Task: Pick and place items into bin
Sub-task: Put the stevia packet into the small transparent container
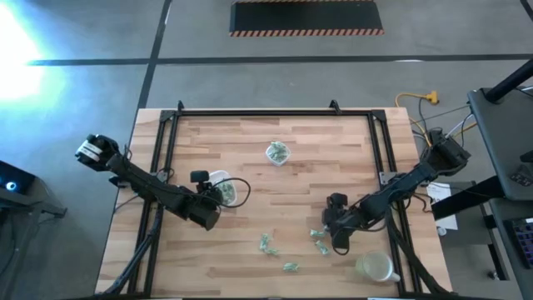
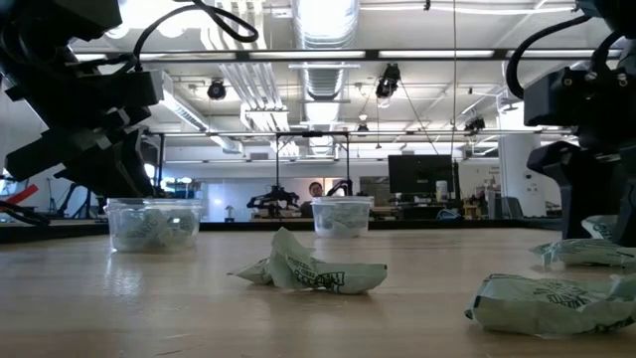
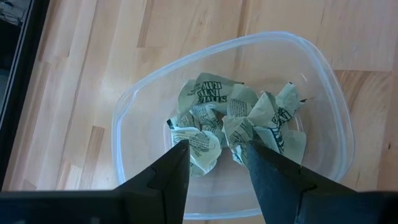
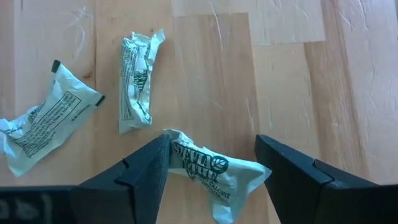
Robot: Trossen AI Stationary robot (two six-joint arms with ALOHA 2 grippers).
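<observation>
Several pale green-and-white crinkled packets lie on the wooden table: one (image 4: 214,174) between my right gripper's (image 4: 211,149) open fingers, two more (image 4: 137,81) (image 4: 43,121) just beyond it. In the high view this gripper (image 1: 338,240) points down at the near right, beside the packets (image 1: 320,240). My left gripper (image 3: 217,162) hangs open over a clear bin (image 3: 323,81) at the table's left (image 1: 226,192); the bin holds several packets (image 3: 249,118). My right gripper's fingers come from above and stand on either side of the packet, which lies flat on the table. One finger (image 4: 152,162) is right at the packet's end (image 4: 173,142); I cannot tell whether it touches.
A second clear bin (image 1: 277,152) with packets stands at the far middle of the table, and a third clear container (image 1: 375,267) at the near right corner. Loose packets (image 1: 266,243) (image 1: 291,267) lie near the front middle. A black frame (image 1: 166,125) borders the table.
</observation>
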